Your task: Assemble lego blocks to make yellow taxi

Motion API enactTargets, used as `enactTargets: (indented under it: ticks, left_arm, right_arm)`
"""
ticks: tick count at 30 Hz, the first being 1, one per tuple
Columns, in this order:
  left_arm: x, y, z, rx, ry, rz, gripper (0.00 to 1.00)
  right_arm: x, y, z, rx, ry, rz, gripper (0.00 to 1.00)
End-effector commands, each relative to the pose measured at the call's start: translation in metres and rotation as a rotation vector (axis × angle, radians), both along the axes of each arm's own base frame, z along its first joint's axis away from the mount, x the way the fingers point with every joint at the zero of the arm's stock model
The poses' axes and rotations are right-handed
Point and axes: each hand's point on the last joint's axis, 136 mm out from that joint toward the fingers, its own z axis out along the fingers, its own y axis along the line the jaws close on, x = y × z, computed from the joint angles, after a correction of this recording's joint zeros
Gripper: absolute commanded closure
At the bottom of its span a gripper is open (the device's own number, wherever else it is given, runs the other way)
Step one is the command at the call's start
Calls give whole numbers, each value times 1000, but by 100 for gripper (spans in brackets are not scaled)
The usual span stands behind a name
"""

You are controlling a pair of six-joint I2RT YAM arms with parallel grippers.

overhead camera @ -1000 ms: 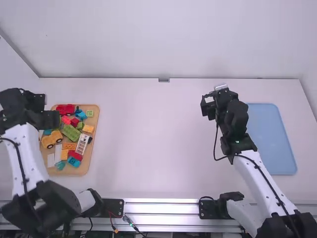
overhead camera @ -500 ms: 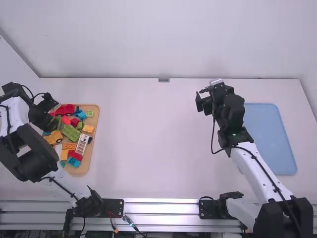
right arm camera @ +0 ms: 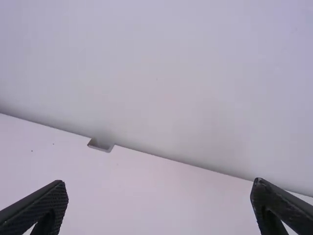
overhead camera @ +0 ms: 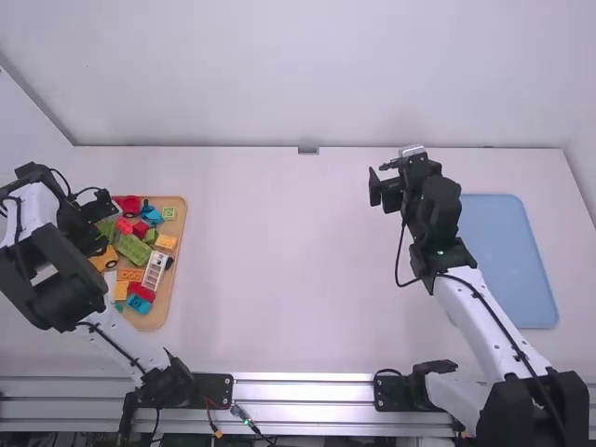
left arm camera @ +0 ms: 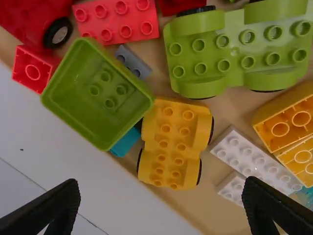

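Note:
My left gripper (overhead camera: 102, 230) is over the left side of the block tray (overhead camera: 177, 270) in the high view. Seen from the left wrist, the gripper (left arm camera: 160, 203) is open with nothing between its fingers. A yellow wheeled base (left arm camera: 173, 143) lies studs up below it, beside a hollow green block (left arm camera: 93, 93) and a green wheeled base (left arm camera: 234, 54). Yellow bricks (left arm camera: 288, 122) and white studded bricks (left arm camera: 254, 159) lie near it. In the high view my right gripper (overhead camera: 377, 186) is held above the table's right half; the right wrist view shows the gripper (right arm camera: 159, 196) open and holding nothing.
A flat blue tray (overhead camera: 510, 261) lies at the right, beside the right arm. Red blocks (left arm camera: 117, 22) and a grey brick (left arm camera: 133, 61) are also in the block tray. The white back wall (right arm camera: 171, 88) rises behind the table's far edge.
The left arm has bent and swung over the block tray's left side, its gripper moving slightly rightward lately. The right gripper has shifted a little left.

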Motion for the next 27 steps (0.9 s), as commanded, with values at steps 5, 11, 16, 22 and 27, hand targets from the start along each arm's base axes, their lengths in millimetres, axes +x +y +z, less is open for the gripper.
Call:
enactTargets:
  ticks: [5, 11, 16, 22, 27]
  left_arm:
    - [-9, -11, -18, -91, -5, -18, 11]
    - [-11, -10, -36, -75, -8, -7, 14]
    - [-11, -10, -48, -72, -8, -5, 14]
    - [-10, -4, -59, -78, -13, 12, 15]
    - [-13, -2, -79, -107, 26, 32, 16]
  right_arm:
    - [4, 3, 17, 18, -34, 4, 1]
    - [4, 3, 17, 18, -34, 5, 1]
    - [4, 3, 18, 60, -24, -5, 1]
    - [4, 3, 18, 60, -25, -4, 1]
    - [4, 3, 18, 61, -28, -4, 1]
